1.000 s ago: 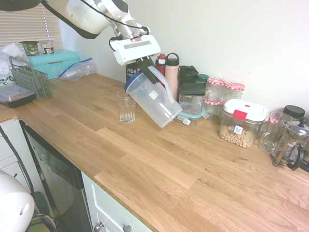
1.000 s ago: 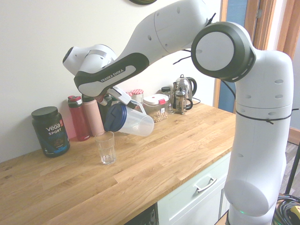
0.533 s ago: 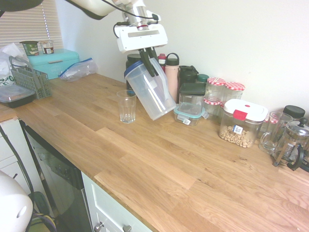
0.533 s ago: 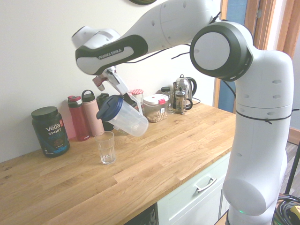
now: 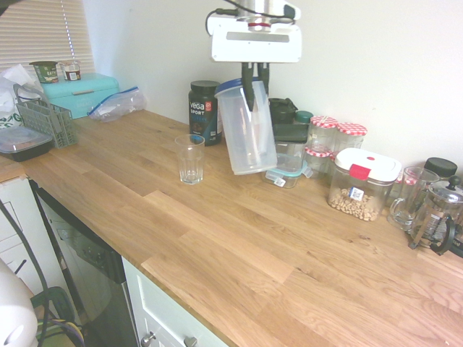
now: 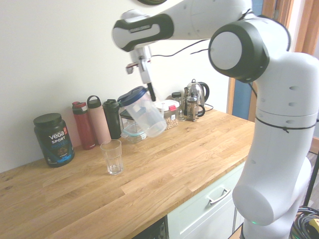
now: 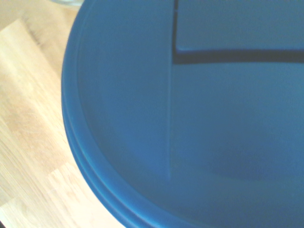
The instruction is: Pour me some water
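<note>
1. The gripper [image 5: 252, 81] hangs above the counter [image 5: 239, 238], its fingers pinched on the upper part of the jug [image 5: 246, 129], at the handle by the rim.
2. The jug is a clear plastic pitcher with a blue lid [image 7: 190, 118]. It is off the counter and close to upright, leaning only slightly, with the lid uppermost. In the wrist view the lid fills nearly the whole frame, with bare wood showing at one side.
3. The glass [image 5: 190, 159] stands upright on the counter, apart from the jug. In the first exterior view it sits to the left of the jug and a little nearer the counter's front edge; in the second exterior view [image 6: 111, 157] it lies lower and left of the jug [image 6: 142, 112].
4. The jug's long axis runs nearly vertical, so its mouth is not over the glass, and no water can be made out in either vessel.
5. My judgement: any further pouring would need the jug carried left until its spout is above the glass, then tipped toward it. If the pour is done, the jug needs a bare spot to stand on, away from the jars [image 5: 325, 144] and bottles [image 6: 92, 122] by the wall.
</note>
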Controlling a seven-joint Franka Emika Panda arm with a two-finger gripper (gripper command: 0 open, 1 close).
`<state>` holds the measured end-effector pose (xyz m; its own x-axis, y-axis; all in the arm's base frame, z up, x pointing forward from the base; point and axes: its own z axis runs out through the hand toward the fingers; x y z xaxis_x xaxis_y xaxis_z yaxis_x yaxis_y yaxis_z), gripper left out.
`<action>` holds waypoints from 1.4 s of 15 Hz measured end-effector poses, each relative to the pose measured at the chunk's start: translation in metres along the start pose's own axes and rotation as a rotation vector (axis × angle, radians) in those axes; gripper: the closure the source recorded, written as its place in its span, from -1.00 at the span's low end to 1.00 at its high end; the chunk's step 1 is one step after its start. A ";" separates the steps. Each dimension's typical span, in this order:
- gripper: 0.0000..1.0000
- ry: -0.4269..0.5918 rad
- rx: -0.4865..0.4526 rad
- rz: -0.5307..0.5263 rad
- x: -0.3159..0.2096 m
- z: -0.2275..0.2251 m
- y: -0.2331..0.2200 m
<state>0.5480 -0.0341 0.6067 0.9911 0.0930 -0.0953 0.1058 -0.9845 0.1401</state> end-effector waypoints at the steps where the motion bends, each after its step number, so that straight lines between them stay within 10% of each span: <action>1: 1.00 0.005 0.031 0.057 -0.011 0.002 0.018; 15: 1.00 0.292 0.205 0.763 -0.110 0.060 0.093; 21: 1.00 0.251 0.230 0.983 -0.137 0.105 0.118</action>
<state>0.4158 -0.1787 0.5326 0.6230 -0.7633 0.1711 -0.7494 -0.6451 -0.1492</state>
